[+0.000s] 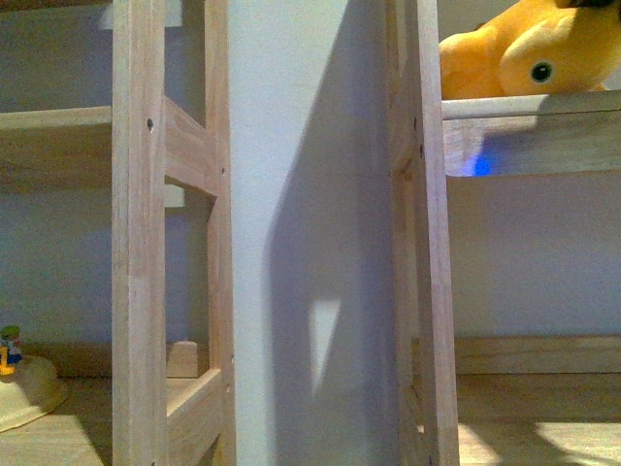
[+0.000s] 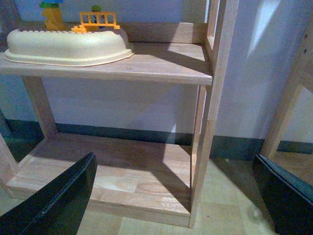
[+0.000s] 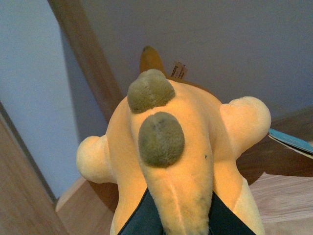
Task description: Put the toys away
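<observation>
Plush toy: the orange-yellow plush animal [image 1: 524, 53] lies on an upper wooden shelf [image 1: 529, 107] of the right-hand rack, at the shelf's front edge, its round black eye facing me.
My right pincer: my right pincer [image 3: 178, 215] is clamped on the plush's [image 3: 176, 161] narrow end, a dark finger [image 3: 139, 220] pressed in on each side; two olive-green spikes [image 3: 159, 120] run along its back.
My left pincer: my left pincer [image 2: 171, 196] is open and grips nothing, its dark fingers [image 2: 58, 200] wide apart in front of the left rack's bottom shelf [image 2: 117, 171].
Other toy: a pale yellow dome base [image 2: 68, 44] with small colourful figures [image 2: 54, 14] sits on the left rack's middle shelf [image 2: 161, 63], towards its far-side end.
</observation>
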`<action>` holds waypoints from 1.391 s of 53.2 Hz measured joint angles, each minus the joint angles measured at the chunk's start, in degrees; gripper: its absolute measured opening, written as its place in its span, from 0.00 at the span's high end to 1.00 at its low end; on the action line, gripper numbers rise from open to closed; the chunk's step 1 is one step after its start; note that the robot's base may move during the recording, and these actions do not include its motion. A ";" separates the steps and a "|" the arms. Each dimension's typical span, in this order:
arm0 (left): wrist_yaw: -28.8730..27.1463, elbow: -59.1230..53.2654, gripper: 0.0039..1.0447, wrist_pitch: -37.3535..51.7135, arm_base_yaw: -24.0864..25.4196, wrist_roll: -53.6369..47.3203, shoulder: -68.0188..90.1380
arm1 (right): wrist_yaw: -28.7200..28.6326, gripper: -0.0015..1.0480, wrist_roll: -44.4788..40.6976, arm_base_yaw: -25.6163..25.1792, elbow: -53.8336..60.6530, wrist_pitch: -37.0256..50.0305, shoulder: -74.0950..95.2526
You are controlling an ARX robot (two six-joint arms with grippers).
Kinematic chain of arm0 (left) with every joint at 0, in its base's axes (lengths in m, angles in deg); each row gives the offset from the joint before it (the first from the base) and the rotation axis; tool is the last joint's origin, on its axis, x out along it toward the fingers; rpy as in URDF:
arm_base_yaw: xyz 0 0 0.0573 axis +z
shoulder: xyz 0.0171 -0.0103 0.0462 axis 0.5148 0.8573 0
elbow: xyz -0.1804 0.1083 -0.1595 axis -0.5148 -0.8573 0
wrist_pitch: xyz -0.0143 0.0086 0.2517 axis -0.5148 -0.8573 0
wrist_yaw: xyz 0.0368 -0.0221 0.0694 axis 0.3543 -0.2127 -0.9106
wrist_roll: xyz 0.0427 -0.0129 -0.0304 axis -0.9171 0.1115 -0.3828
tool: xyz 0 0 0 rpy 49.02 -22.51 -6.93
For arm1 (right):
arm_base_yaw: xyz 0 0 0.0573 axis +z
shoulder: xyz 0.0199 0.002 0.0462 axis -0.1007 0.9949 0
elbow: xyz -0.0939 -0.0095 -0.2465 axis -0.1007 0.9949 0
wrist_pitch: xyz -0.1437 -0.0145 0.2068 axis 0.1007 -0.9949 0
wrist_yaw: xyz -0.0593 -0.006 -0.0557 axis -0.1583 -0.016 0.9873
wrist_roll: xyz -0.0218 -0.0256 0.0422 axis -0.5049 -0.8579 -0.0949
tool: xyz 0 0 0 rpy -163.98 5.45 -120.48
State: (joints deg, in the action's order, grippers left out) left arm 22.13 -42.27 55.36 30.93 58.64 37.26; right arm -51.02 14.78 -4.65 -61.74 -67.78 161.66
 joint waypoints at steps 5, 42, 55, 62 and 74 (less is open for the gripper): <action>-0.02 0.00 0.06 0.00 0.00 0.00 0.00 | 1.92 0.94 0.70 3.69 -1.40 -0.02 1.40; -0.02 0.00 0.06 0.00 0.00 0.00 0.00 | 2.58 0.53 1.01 3.04 5.22 1.60 -1.42; -0.02 0.00 0.06 0.00 0.00 0.00 0.00 | 2.75 0.20 0.55 1.64 5.03 1.01 -1.51; 0.00 0.00 0.06 0.00 0.00 0.00 0.00 | 2.73 0.05 -0.33 1.64 4.17 0.94 -1.51; 0.00 0.00 0.06 0.00 0.00 0.00 0.00 | 3.74 0.06 -3.93 2.19 3.08 2.49 -2.93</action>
State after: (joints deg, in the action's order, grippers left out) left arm 22.13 -42.27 55.36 30.93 58.64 37.26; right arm -47.28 10.84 -2.47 -58.65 -65.29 158.73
